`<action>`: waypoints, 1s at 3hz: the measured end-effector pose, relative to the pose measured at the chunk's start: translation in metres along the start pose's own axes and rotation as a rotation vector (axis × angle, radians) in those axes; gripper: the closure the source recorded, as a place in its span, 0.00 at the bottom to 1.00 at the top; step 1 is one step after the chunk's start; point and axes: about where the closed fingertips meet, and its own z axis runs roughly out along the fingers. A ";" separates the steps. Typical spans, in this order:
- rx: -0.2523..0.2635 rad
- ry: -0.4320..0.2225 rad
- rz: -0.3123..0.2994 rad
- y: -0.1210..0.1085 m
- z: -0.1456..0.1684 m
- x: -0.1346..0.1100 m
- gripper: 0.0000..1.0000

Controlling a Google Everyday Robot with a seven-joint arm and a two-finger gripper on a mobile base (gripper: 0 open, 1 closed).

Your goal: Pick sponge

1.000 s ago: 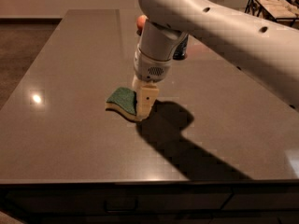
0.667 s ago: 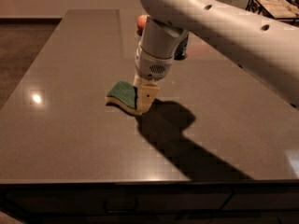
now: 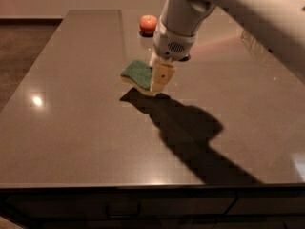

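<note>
The sponge (image 3: 136, 74), dark green on top with a pale yellow base, hangs tilted above the brown table (image 3: 76, 137), with its shadow on the surface below it. My gripper (image 3: 158, 78) reaches down from the white arm at the upper right and is shut on the sponge's right end. One pale finger (image 3: 162, 76) covers that end; the other finger is hidden behind it.
An orange fruit (image 3: 148, 24) sits at the far side of the table behind the gripper. The arm's large shadow falls across the table's right front. The table's front edge runs along the bottom, with dark cabinet fronts below.
The gripper has lifted the sponge off the table; it now hangs higher, with a gap between it and its shadow.
</note>
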 end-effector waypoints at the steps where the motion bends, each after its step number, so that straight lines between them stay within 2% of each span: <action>1: 0.051 -0.006 0.043 -0.016 -0.031 0.008 1.00; 2: 0.088 -0.011 0.066 -0.029 -0.057 0.013 1.00; 3: 0.102 -0.021 0.075 -0.035 -0.072 0.016 1.00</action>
